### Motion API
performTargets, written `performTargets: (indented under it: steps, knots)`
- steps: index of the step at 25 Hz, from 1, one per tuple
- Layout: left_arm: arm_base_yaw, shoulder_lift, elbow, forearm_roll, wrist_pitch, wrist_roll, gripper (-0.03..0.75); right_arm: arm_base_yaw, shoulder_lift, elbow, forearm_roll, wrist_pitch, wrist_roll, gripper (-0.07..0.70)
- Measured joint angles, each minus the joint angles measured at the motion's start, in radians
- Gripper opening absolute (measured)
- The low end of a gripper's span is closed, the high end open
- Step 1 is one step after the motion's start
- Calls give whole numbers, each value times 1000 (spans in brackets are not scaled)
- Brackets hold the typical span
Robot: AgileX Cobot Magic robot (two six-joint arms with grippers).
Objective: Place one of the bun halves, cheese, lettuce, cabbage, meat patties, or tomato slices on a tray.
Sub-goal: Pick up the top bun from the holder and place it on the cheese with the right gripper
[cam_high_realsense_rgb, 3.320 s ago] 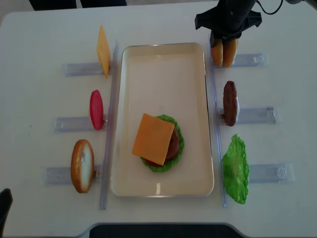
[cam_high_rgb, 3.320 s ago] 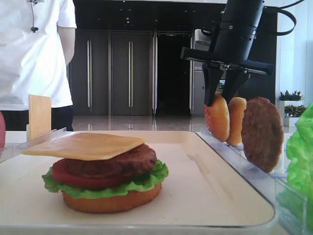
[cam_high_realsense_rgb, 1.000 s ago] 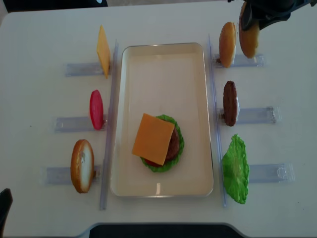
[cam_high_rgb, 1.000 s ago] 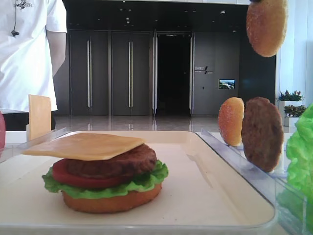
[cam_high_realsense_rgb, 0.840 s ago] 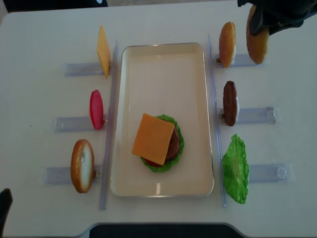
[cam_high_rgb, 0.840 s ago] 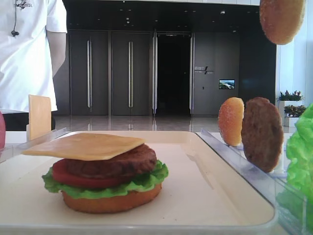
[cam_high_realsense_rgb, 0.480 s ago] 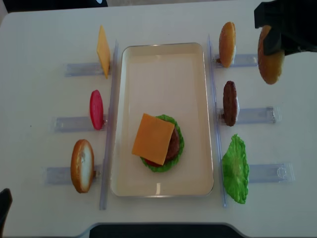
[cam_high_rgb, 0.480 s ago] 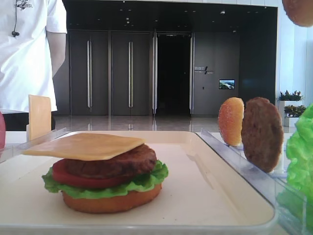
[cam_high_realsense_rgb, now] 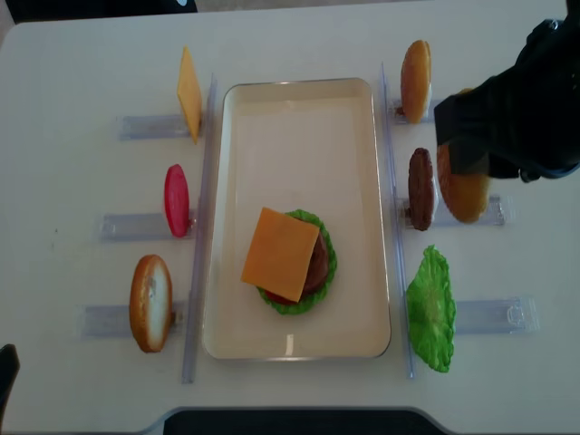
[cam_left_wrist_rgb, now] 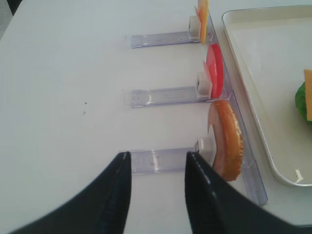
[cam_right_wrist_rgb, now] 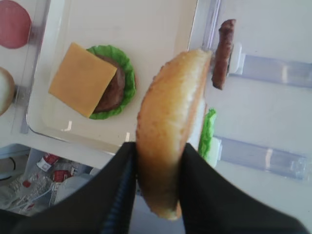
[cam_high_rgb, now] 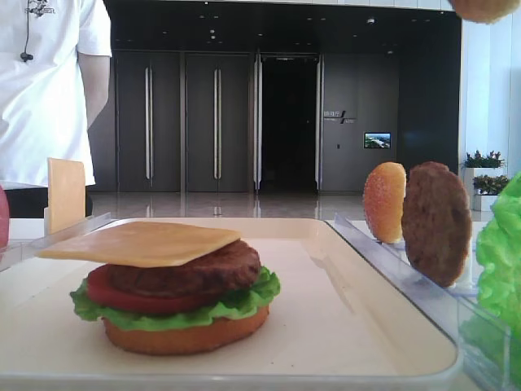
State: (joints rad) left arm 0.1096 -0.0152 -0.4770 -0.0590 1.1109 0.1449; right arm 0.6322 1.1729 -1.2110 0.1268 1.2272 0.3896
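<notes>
Bun top (cam_right_wrist_rgb: 168,131) is pinched on edge between the black fingers (cam_right_wrist_rgb: 122,190) of the right claw (cam_right_wrist_rgb: 156,170), in the air above the counter (cam_high_realsense_rgb: 82,172), right of the tray (cam_high_realsense_rgb: 299,100). On the tray lies a stacked burger (cam_high_realsense_rgb: 290,258) with cheese (cam_high_realsense_rgb: 279,252) uppermost. Left claw (cam_left_wrist_rgb: 156,163) stands narrowly apart, holding nothing, before a rack (cam_left_wrist_rgb: 161,161).

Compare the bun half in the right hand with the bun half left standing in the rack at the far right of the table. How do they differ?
The held bun half is off the table, pinched on edge by the right hand; the racked bun half stands in its clear holder with nothing touching it. In the overhead view the held one hangs beside the meat patty, while the racked one sits one slot further back. Both are golden-brown, round and on edge.
</notes>
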Motion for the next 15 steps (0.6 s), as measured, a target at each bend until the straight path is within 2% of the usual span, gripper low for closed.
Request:
performTargets:
  steps: [9, 15]
  knots:
    - [0, 0, 0, 0, 0, 0, 283, 138, 0, 67, -4, 1, 75, 220]
    - [0, 0, 0, 0, 0, 0, 282, 157, -1, 67, -4, 0, 86, 220]
